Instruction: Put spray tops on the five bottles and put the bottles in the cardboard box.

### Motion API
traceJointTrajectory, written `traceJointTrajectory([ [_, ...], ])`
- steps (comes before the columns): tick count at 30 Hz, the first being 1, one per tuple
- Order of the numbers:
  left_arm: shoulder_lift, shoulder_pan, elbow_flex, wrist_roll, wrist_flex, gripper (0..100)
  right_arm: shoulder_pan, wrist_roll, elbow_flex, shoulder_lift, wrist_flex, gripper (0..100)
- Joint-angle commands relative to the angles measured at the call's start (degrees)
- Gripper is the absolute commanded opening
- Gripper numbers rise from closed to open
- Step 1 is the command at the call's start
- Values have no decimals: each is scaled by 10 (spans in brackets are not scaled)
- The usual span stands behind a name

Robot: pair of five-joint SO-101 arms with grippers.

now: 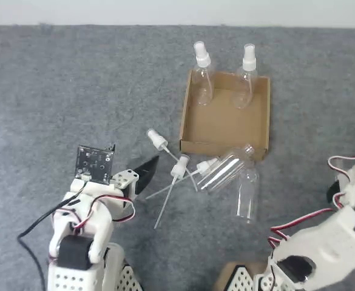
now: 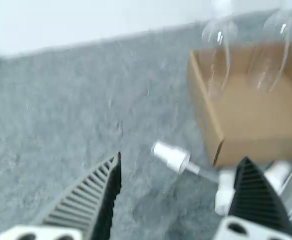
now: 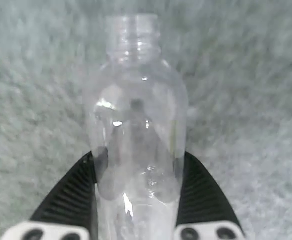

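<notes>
Capping step: a clear uncapped plastic bottle [image 3: 136, 100] is gripped at frame centre by the right gripper [image 3: 138, 162], while a white spray top [image 2: 169, 158], lower centre, is framed by the wide-open left gripper [image 2: 181, 162], presumably to be grasped next.

1. This looks like a robotics test bench rather than a home or a shop.
2. Two white plastic robot arms with exposed red and black wires stand at 7 o'clock [image 1: 86, 233] and 4 o'clock [image 1: 332, 239].
3. A bare, uncased circuit board [image 1: 95, 163] sits on the 7 o'clock arm.
4. A plain grey felt-like mat [image 1: 62, 91] covers the table, and a white wall [image 1: 165, 11] runs along 12 o'clock.
5. A shallow brown cardboard box [image 1: 223, 124] and clear plastic bottles [image 1: 247, 194] sit near the centre.
</notes>
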Motion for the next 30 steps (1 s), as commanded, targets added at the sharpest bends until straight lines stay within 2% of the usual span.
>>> traceJointTrajectory([
  [1,92,4,-137,-4,38,333,8,20,91,-113,-62,17],
  [6,320,4,-330,-30,114,333,-15,20,205,-203,-145,21],
  [8,417,4,-398,-29,146,328,-23,11,225,-216,-154,52],
  [11,546,3,-471,-29,162,259,-29,-24,228,-218,-158,101],
  [14,661,-1,-524,-19,141,195,-29,-41,228,-218,-158,110],
  [20,845,3,-563,128,48,222,-29,-48,231,-218,-156,113],
  [24,939,4,-598,215,14,239,-29,-46,231,-218,-155,113],
  [30,1055,4,-655,261,12,239,-30,-48,232,-218,-154,113],
])
